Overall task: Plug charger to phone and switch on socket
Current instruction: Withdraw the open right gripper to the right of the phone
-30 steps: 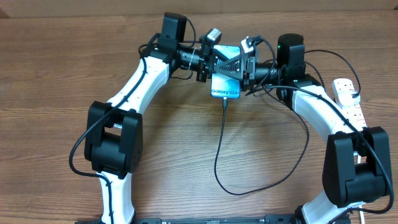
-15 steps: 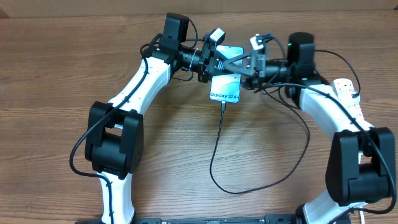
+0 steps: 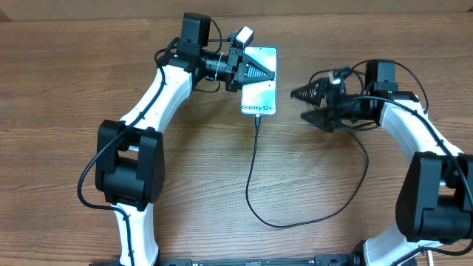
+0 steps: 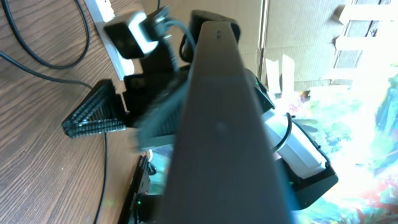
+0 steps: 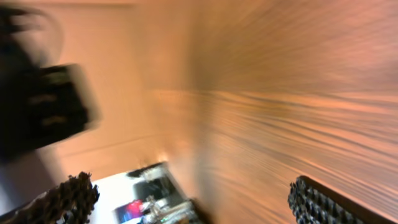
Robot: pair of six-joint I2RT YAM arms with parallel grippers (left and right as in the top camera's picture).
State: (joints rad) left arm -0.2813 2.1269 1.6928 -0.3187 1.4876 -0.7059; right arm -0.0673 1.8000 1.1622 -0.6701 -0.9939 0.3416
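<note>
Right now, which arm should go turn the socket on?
Right. The right tool is open and empty. The left tool is shut on the phone, with the charger already plugged in.

Matt, grained wood table (image 3: 66,89); glossy phone (image 3: 260,92) screen (reflective); smooth black plastic-sheathed charger (image 3: 250,171).

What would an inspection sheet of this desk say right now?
surface: wooden table, brown boards.
job's things: phone held by one side, screen up; charger tip meets the phone's lower edge, seemingly plugged in; socket white, only partly seen, switches unreadable.
clutter: nothing seen.
grippers: left gripper shut on the phone; right gripper open, empty, apart from the phone.
cables: the charger loops across the table toward the right arm; black leads hang along both arms.
surroundings: cardboard behind, blurred.
</note>
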